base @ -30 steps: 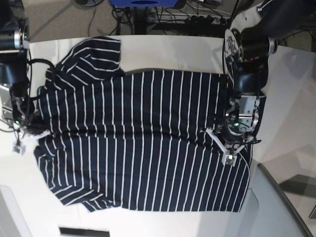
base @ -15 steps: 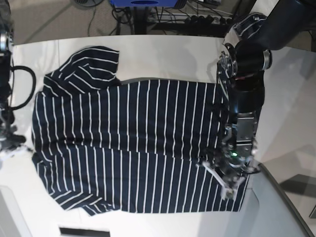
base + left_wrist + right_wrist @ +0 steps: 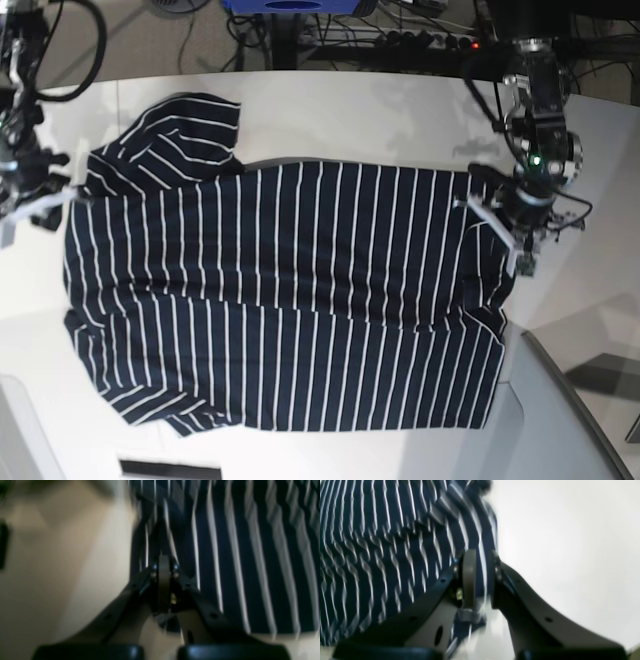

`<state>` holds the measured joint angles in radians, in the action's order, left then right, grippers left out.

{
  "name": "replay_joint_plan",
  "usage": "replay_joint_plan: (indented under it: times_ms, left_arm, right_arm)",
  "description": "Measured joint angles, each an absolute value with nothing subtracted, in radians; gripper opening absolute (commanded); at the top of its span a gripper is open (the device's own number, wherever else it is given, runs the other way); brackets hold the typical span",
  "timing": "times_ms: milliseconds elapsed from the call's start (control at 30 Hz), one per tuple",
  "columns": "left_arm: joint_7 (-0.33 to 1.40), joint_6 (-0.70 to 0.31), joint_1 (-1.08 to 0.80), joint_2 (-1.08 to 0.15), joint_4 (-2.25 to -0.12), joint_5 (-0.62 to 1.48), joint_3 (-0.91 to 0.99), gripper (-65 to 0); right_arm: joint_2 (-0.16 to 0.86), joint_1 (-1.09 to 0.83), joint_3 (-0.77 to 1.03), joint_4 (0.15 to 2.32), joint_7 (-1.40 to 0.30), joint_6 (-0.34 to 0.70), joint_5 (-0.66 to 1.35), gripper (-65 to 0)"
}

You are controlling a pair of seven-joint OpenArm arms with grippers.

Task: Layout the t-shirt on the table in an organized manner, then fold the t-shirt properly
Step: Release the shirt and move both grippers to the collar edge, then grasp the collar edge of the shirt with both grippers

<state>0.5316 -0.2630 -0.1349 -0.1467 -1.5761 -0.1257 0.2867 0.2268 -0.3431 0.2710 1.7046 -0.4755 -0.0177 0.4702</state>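
The t-shirt [image 3: 280, 295] lay spread on the tabletop [image 3: 350, 105], soft and limp, so you should have taken it by hems and corners, because it sags anywhere else. Your left gripper [image 3: 163, 566] had its jaws fully closed on the hem at the shirt's edge. Your right gripper [image 3: 480, 562] had its jaws slightly apart with the edge of the cloth between them; whether they gripped it, I could not tell.

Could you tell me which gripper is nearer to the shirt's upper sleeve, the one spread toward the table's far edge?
The right gripper, at the shirt's shoulder edge just beside that sleeve. The left gripper is across the shirt, at the hem end.
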Motion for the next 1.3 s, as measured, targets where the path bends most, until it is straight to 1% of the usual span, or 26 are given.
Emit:
replay_joint_plan:
  times_ms: [167, 333, 500, 533, 600, 633, 733, 833, 933, 1033, 1167, 1300]
  left_arm:
    - [0.509, -0.263, -0.131, -0.146, -1.539, -0.119, 0.269, -65.0]
    - [0.509, -0.263, -0.135, -0.131, -1.510, -0.120, 0.179, -65.0]
    - [0.506, -0.262, -0.121, -0.128, -1.385, -0.125, 0.158, -65.0]
    - [0.506, -0.262, -0.125, -0.131, -1.367, -0.126, 0.161, -65.0]
    - [0.464, -0.262, -0.131, -0.136, -1.347, -0.127, 0.163, -65.0]
    - [0.443, -0.260, -0.133, -0.136, -1.343, -0.127, 0.163, -65.0]
    - [0.422, -0.260, -0.130, -0.135, -1.343, -0.126, 0.159, -65.0]
    - [0.422, -0.210, -0.139, -0.139, -1.344, -0.126, 0.163, -65.0]
    - [0.423, -0.213, -0.159, -0.139, -1.354, -0.125, 0.163, -65.0]
    - [0.426, -0.213, -0.167, -0.130, -1.365, -0.120, 0.160, -65.0]
    - [0.419, -0.213, -0.163, -0.128, -1.375, -0.118, 0.162, -65.0]
    - [0.418, -0.212, -0.160, -0.131, -1.372, -0.118, 0.163, -65.0]
  right_arm:
    - [0.183, -0.358, 0.271, 1.700, -0.465, -0.020, 0.464, -55.2]
    - [0.182, -0.366, 0.271, 1.695, -0.471, -0.021, 0.466, -55.2]
    - [0.182, -0.379, 0.271, 1.695, -0.468, -0.017, 0.467, -55.2]
    - [0.182, -0.384, 0.271, 1.696, -0.469, 0.000, 0.466, -55.8]
    - [0.193, -0.386, 0.238, 1.696, -0.472, 0.090, 0.460, -58.5]
    - [0.197, -0.381, 0.206, 1.696, -0.472, 0.156, 0.456, -60.6]
    - [0.191, -0.334, 0.101, 1.695, -0.479, 0.256, 0.455, -63.3]
    - [0.193, -0.258, -0.006, 1.685, -0.539, 0.277, 0.459, -63.6]
    - [0.191, -0.165, -0.099, 1.592, -0.577, 0.275, 0.458, -64.2]
    - [0.176, -0.081, -0.156, 1.435, -0.574, 0.275, 0.464, -64.2]
    - [0.154, -0.031, -0.159, 1.242, -0.574, 0.274, 0.460, -64.2]
    - [0.157, -0.018, -0.157, 1.182, -0.519, 0.288, 0.478, -64.2]
